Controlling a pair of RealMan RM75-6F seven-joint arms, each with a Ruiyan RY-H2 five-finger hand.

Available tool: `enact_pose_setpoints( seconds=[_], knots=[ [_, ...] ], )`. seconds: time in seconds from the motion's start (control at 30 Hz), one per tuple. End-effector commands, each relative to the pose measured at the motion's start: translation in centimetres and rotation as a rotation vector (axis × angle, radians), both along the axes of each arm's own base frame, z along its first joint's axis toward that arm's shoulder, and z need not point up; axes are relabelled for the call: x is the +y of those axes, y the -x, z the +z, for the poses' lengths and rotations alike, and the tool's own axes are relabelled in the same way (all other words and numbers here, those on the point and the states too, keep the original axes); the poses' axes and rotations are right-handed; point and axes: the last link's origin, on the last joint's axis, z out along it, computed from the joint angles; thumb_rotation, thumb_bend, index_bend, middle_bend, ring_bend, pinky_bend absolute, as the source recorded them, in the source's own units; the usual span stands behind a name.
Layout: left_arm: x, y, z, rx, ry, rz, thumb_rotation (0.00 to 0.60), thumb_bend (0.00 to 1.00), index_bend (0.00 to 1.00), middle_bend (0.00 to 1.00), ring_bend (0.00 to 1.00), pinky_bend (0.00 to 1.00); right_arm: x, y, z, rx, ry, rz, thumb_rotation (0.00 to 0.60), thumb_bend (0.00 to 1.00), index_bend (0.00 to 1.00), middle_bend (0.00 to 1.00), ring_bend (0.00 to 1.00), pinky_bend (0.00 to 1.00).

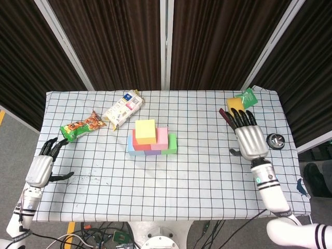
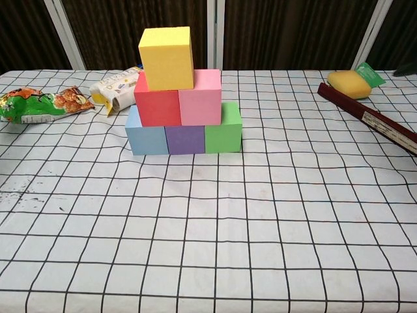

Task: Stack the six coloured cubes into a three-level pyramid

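No legible text; print on white packet point(image 2: 115, 89) seemingly too blurred.

Head view looks steeply down over the whole tabletop point(image 1: 104, 176); chest view sits low and close, sharing the cube pyramid point(image 2: 182, 98).
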Motion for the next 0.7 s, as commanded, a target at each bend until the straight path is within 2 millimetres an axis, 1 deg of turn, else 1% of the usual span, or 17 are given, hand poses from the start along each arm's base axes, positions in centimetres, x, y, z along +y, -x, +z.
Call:
enact_pose_setpoints(
  seconds=[0.03, 0.23, 0.33, 0.43, 0.53, 0.7],
  knots=[
    [-0.7, -0.3, 0.6, 0.056, -0.020, 0.001, 0.600, 0.00, 0.07, 0.16, 0.00, 0.02, 4.6, 4.3, 0.9, 0.004, 0.037, -0.058, 0.600, 0.01, 0.00, 0.00, 0.00, 0.00],
    [-2.3, -0.2, 1.8, 0.148, -0.035, 0.016, 0.600, 0.00, 0.07, 0.16, 0.00, 0.02, 8.6, 9.8, 0.5, -0.044, 0.078, -0.145, 0.600, 0.00, 0.00, 0.00, 0.00, 0.00],
    [-3.3, 0.1, 2.3, 0.176, -0.047, 0.028, 0.600, 0.00, 0.07, 0.16, 0.00, 0.02, 10.2, 11.6, 0.3, -0.061, 0.098, -0.163, 0.600, 0.00, 0.00, 0.00, 0.00, 0.00],
    [-4.4, 0.5, 2.6, 0.197, -0.051, 0.044, 0.600, 0.00, 0.07, 0.16, 0.00, 0.02, 11.5, 12.5, 0.4, -0.052, 0.126, -0.156, 0.600, 0.00, 0.00, 0.00, 0.00, 0.00],
    [-5.4, 0.8, 2.7, 0.198, -0.055, 0.054, 0.600, 0.00, 0.07, 0.16, 0.00, 0.02, 12.2, 12.7, 0.6, -0.051, 0.153, -0.143, 0.600, 0.00, 0.00, 0.00, 0.00, 0.00],
    [-5.9, 0.8, 3.0, 0.198, -0.072, 0.044, 0.600, 0.00, 0.07, 0.15, 0.00, 0.02, 12.7, 12.7, 0.5, -0.053, 0.176, -0.134, 0.600, 0.00, 0.00, 0.00, 0.00, 0.00]
  ],
)
